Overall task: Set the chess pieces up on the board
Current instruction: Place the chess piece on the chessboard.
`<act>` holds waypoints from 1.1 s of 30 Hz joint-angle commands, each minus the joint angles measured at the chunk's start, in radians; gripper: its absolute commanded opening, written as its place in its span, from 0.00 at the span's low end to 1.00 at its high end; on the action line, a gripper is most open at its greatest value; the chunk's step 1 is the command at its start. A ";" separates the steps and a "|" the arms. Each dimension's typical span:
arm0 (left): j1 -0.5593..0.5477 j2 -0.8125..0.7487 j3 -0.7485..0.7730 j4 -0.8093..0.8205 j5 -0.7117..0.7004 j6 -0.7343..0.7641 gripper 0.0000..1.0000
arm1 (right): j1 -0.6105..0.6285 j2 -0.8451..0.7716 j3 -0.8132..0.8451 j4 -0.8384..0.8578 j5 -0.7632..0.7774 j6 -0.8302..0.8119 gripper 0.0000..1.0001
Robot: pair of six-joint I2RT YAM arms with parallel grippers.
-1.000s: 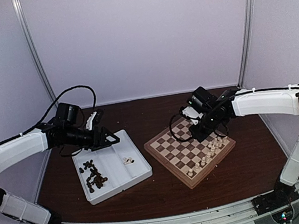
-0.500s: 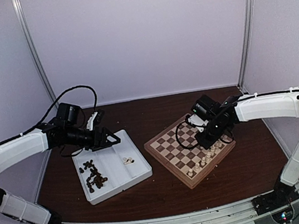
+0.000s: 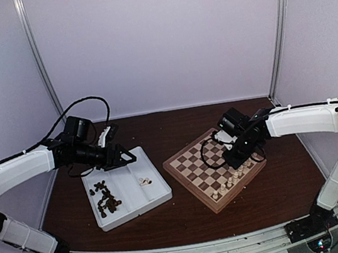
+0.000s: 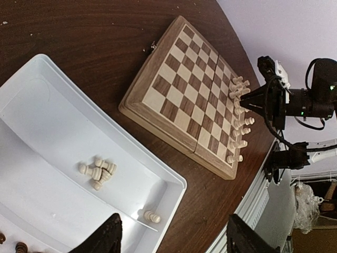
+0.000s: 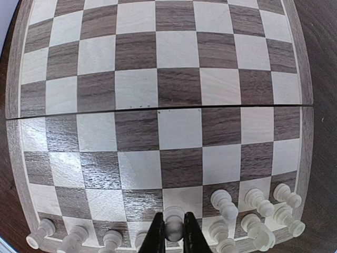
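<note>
The board (image 3: 194,167) lies right of centre, with cream-white chess pieces (image 3: 236,170) standing in two rows along its right edge. My right gripper (image 3: 236,159) hangs low over those rows. In the right wrist view it (image 5: 174,234) is shut on a white pawn (image 5: 174,217) standing on a cream square of the board (image 5: 168,79), among other white pieces (image 5: 253,203). My left gripper (image 3: 126,158) is open over the white tray (image 3: 160,198), nothing between its fingers (image 4: 111,238). Below it lie loose white pieces (image 4: 97,169) and a single pawn (image 4: 151,215).
The tray's left compartment holds a heap of dark brown pieces (image 3: 107,199); its right compartment holds a few white ones (image 3: 143,182). The board (image 4: 179,89) sits angled on the dark wooden table (image 3: 189,219). White walls enclose the back and both sides.
My right gripper has moved right and down, from over the board's middle to the white rows, still shut on the pawn. The left arm has not moved.
</note>
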 commanded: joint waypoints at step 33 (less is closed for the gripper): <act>-0.010 0.029 0.042 0.002 -0.013 0.011 0.67 | -0.027 0.054 0.026 -0.013 0.023 -0.037 0.17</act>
